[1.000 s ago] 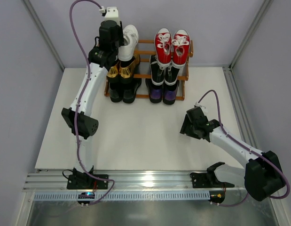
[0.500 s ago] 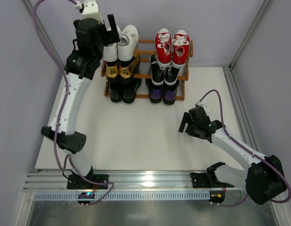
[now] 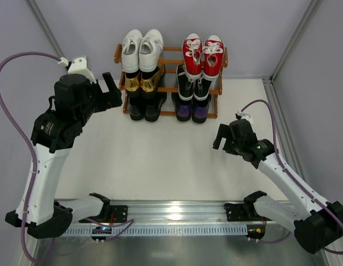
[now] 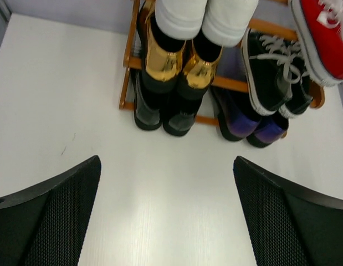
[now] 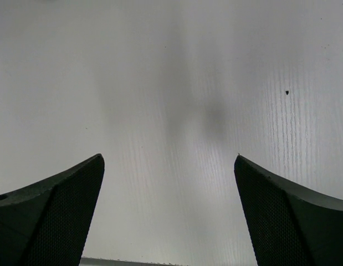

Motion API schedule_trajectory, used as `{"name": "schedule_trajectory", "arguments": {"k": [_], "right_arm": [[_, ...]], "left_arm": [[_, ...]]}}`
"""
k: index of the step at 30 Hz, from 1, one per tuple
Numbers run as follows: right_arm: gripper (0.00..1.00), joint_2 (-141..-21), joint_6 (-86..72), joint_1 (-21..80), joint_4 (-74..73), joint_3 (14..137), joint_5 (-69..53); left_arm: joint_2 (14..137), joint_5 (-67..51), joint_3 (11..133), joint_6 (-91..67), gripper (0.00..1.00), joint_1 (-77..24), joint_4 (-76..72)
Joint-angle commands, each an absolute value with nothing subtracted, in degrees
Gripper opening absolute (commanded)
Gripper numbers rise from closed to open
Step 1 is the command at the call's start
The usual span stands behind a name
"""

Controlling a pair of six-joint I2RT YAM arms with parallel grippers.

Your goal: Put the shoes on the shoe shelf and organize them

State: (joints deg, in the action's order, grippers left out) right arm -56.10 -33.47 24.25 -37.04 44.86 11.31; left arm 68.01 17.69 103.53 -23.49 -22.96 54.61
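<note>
The shoe shelf (image 3: 169, 89) stands at the back of the table with all the shoes on it. White sneakers (image 3: 142, 49) and red sneakers (image 3: 203, 54) fill the top tier. Gold loafers (image 3: 142, 83) and black-and-white sneakers (image 3: 194, 86) sit in the middle, with glossy black dress shoes (image 3: 144, 108) and purple loafers (image 3: 192, 112) below. My left gripper (image 3: 110, 91) hangs open and empty left of the shelf; its wrist view faces the gold loafers (image 4: 179, 61) and shelf (image 4: 226, 83). My right gripper (image 3: 220, 137) is open and empty over bare table, right of centre.
White table (image 3: 160, 160) bordered by grey walls on three sides. A metal rail (image 3: 171, 210) with the arm bases runs along the near edge. The right wrist view shows only table surface (image 5: 171, 83).
My left arm has pulled away from the white sneakers on the top tier, swinging down and to the left. Both grippers have opened wide. The right arm shifted slightly.
</note>
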Motion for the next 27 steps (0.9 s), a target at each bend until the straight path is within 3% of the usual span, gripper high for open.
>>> {"name": "schedule_trajectory", "arguments": {"k": [1,14,27], "right_arm": [[1.0,-55.9,-31.6,24.1,-41.5,49.0,12.9],[1.0,-41.5,-28.2,24.0,-43.3,54.6,8.5],[1.0,-41.5,-26.5,24.0,-40.2,56.3,6.1]], "left_arm": [[64.7,14.5,102.0,-25.5,1.0,-23.1,64.0],[52.0,13.9,90.3,-25.0,1.0,-23.1,65.0],[51.9,11.9,90.6,-24.2,1.0,-23.1,63.1]]}}
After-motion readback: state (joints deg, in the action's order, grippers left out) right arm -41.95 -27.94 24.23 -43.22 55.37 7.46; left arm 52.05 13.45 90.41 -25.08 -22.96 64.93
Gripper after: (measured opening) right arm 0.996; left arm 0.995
